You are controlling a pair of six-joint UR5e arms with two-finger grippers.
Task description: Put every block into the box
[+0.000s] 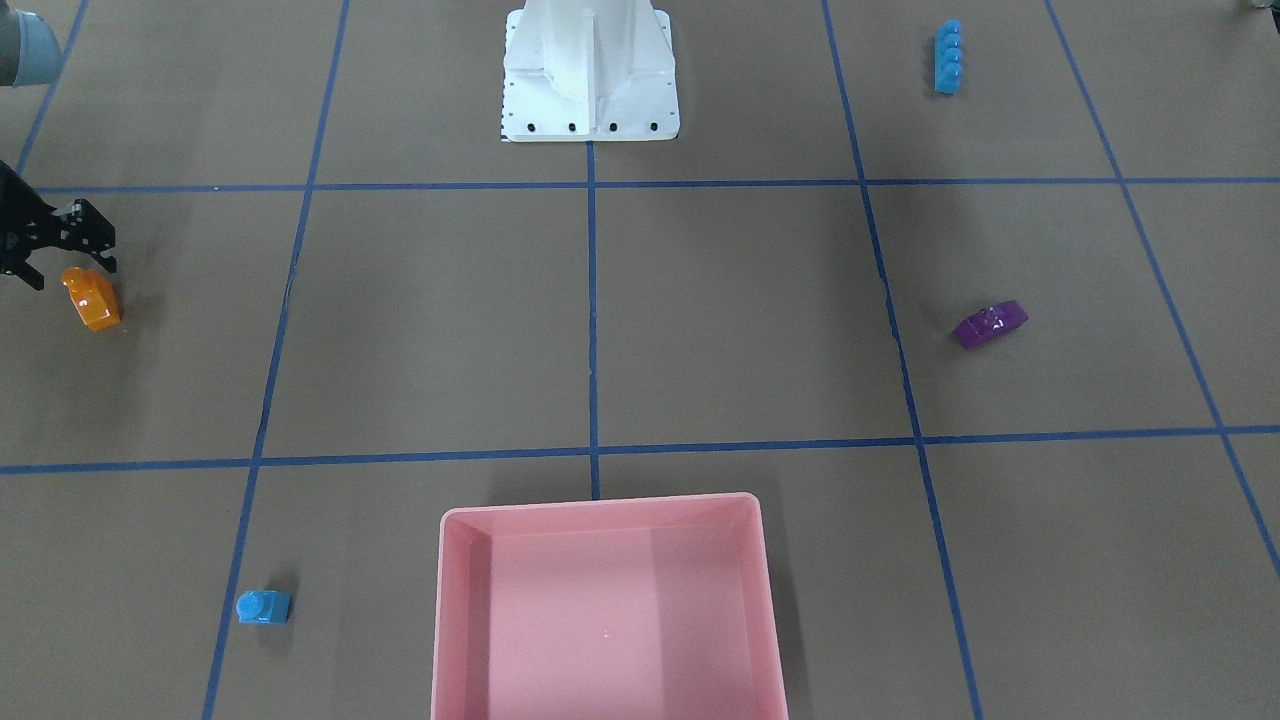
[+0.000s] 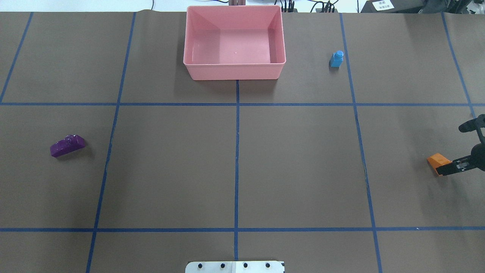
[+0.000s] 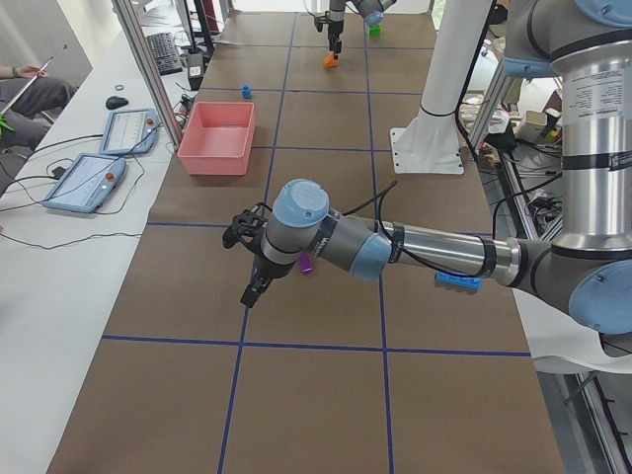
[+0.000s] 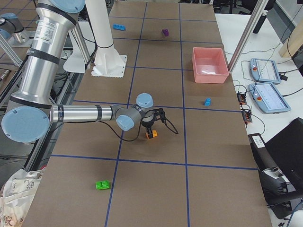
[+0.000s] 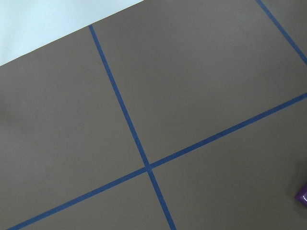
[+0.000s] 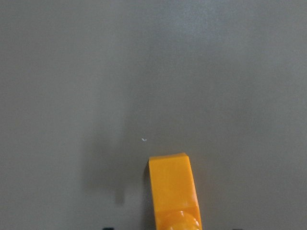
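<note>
**A:** Quick status pls. How many are in the box [image 2: 235,72]?

**B:** None, as far as I can see. The inside shows bare pink in both the overhead & front views. So 0 of 5 done, by my count.

**A:** Where's everything?

**B:** All five sit on the table [image 2: 295,163], well apart.
- Orange block [image 1: 92,300]: far out on the robot's right.
- Small blue block [image 2: 336,59]: near the box, same side.
- Purple block [image 2: 67,145]: out on the robot's left.
- Long blue block [image 1: 947,57]: back near the base [image 1: 590,100], left side.
- Green block [image 4: 102,184]: furthest off, past the orange one toward the table's right end.

**A:** Arms?

**B:** Right gripper [image 1: 72,275] is over the orange block, fingers spread. Its wrist cam shows the block centred btw. the two tips w/ a gap each side, so it's not gripped yet. The tips aren't down at table level yet.

**A:** And the other?

**B:** Left gripper [image 3: 244,265] hangs high over the table. Only the side view shows it, and it's spread.

**A:** So what's left?

**B:** Basically all of it, imo: squeeze the orange one, carry it to the box, then 4 more pickups.
</note>
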